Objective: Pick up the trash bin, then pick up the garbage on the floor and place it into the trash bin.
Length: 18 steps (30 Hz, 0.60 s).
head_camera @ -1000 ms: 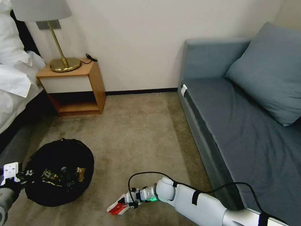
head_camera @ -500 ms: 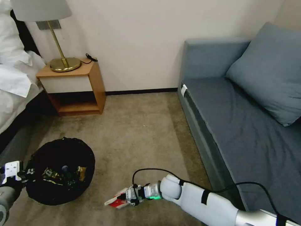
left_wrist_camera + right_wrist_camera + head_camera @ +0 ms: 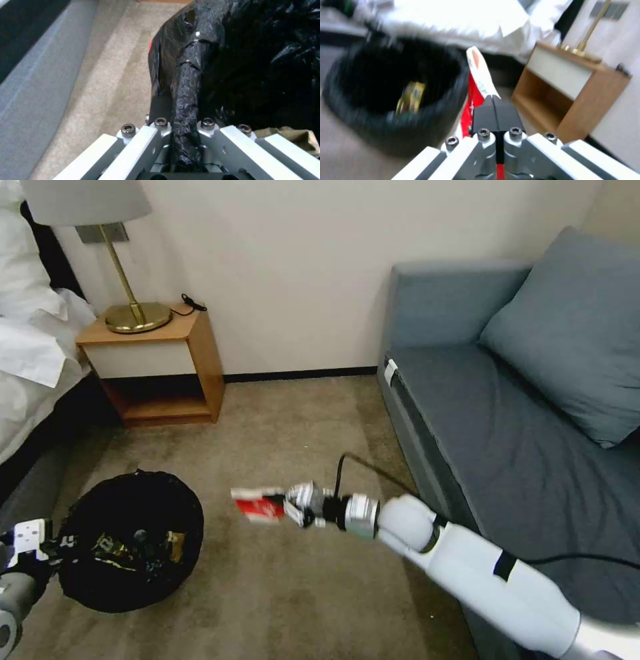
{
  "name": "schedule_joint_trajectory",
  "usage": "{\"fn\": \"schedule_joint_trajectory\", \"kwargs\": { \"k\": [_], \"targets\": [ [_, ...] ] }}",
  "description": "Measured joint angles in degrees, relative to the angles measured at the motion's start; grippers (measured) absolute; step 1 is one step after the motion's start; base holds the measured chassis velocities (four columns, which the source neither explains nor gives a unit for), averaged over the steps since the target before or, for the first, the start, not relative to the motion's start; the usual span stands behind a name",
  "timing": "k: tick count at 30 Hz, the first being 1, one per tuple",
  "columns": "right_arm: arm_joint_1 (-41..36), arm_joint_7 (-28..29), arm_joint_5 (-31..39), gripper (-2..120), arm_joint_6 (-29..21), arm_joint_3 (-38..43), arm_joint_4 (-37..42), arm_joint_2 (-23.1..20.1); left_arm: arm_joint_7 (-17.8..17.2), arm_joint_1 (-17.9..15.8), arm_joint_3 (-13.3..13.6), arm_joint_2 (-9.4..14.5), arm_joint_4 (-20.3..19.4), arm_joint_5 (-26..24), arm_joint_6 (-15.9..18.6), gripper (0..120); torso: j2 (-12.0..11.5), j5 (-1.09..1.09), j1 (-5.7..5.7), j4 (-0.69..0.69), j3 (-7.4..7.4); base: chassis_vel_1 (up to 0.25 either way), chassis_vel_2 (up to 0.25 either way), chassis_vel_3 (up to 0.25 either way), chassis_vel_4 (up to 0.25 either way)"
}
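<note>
You are carrying the red-and-white carton point(image 3: 257, 505) off the carpet in your right gripper point(image 3: 285, 508), pinched shut on one end of it, so it is sticking out flat toward the trash bin point(image 3: 130, 540) at about nine o'clock. Your left gripper point(image 3: 181, 130) is clamping the bin's rim and black liner point(image 3: 186, 82) at the bin's nine o'clock edge. The carton may be slipping or swinging in so thin a pinch, and could be dropping short of the rim or catching the loose liner and tugging the bin.
</note>
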Motion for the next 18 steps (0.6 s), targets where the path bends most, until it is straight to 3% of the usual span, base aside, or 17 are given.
{"fn": "schedule_joint_trajectory", "kwargs": {
  "k": [7,11,12,16,18],
  "targets": [
    [9.09,5.0,5.85,0,-5.95,-8.01,0.56,7.12,0.0,0.6,0.08,-0.71,-0.83,0.04,0.0,3,0.0,-0.01,0.0,0.01,0.0,0.0,0.0,0.0,0.0],
    [13.74,7.47,5.97,0,-7.51,-13.01,-4.55,15.43,0.01,1.23,-0.28,-1.23,-1.25,0.09,0.0,3,0.0,-0.03,0.0,0.02,0.0,0.0,0.0,0.0,0.0],
    [13.74,7.47,5.97,0,-7.51,-13.01,-4.55,15.43,0.01,1.23,-0.28,-1.23,-1.25,0.09,0.0,3,0.0,-0.03,0.0,0.02,0.0,0.0,0.0,0.0,0.0],
    [14.92,9.96,5.76,0,-8.61,-15.76,-9.03,22.16,0.04,1.23,-0.33,-1.34,-1.26,0.09,0.0,3,0.0,-0.03,0.0,0.03,0.0,0.0,0.0,0.0,0.0],
    [14.92,10.33,5.73,0,-8.79,-16.23,-9.45,22.76,0.04,1.12,-0.33,-1.33,-1.26,0.09,0.0,3,0.0,-0.03,0.0,0.03,0.0,0.0,0.0,0.0,0.0]
  ]
}}
